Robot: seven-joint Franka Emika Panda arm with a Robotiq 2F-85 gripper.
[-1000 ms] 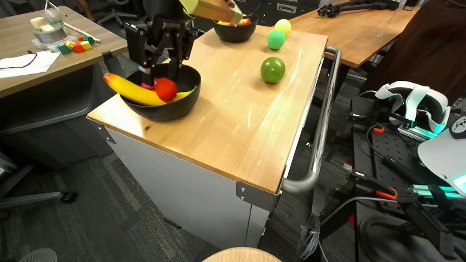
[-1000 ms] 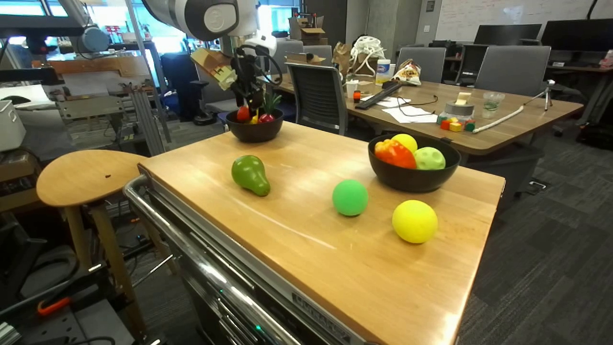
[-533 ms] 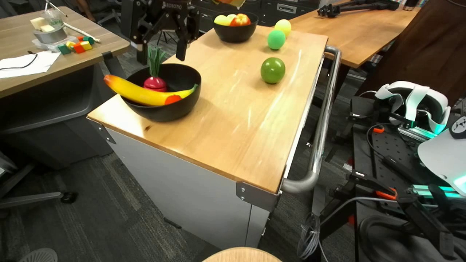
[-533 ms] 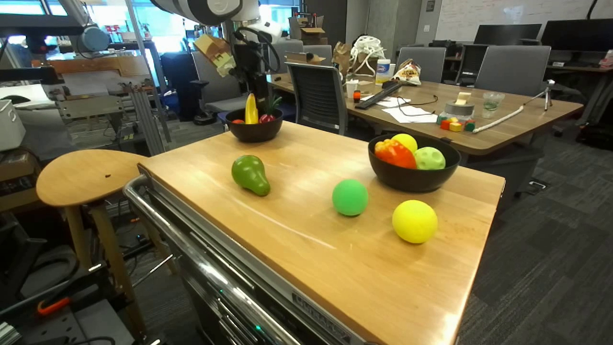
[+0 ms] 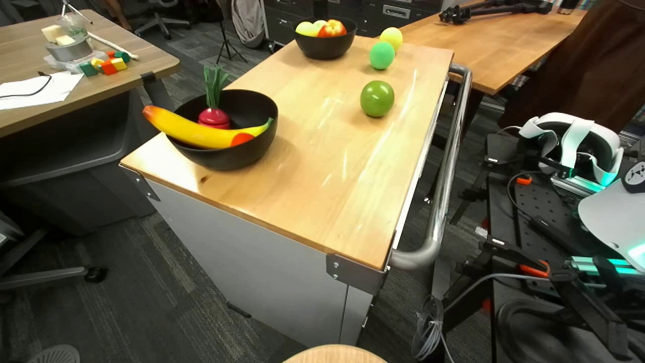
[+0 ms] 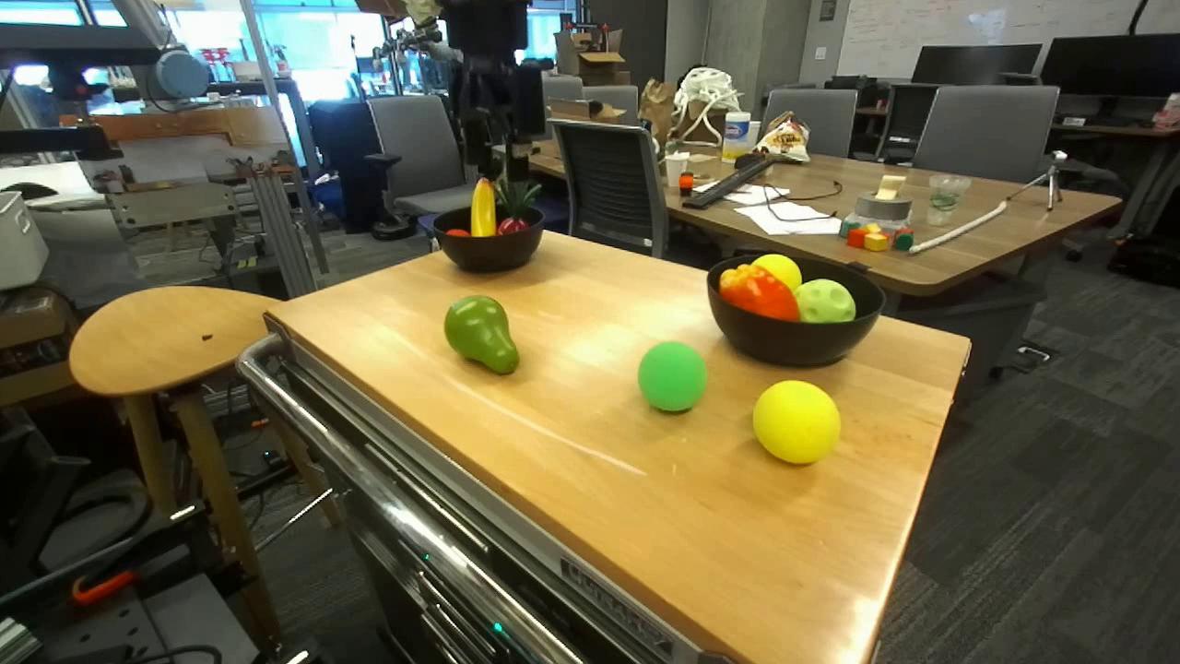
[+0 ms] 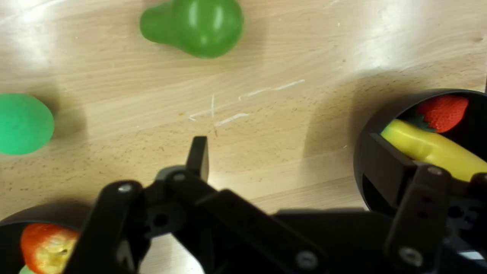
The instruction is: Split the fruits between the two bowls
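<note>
The jaws gape wide above two round black bowls [image 6: 498, 258] [image 6: 791, 343]. Loose below lie one green pear [image 6: 480, 333], one green ball [image 6: 672, 376], one yellow ball [image 6: 796, 422].

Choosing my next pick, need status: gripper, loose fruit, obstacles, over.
Gripper open, holding nothing. Pear, green ball, yellow ball on tabletop. Nothing seen blocking them from above.
</note>
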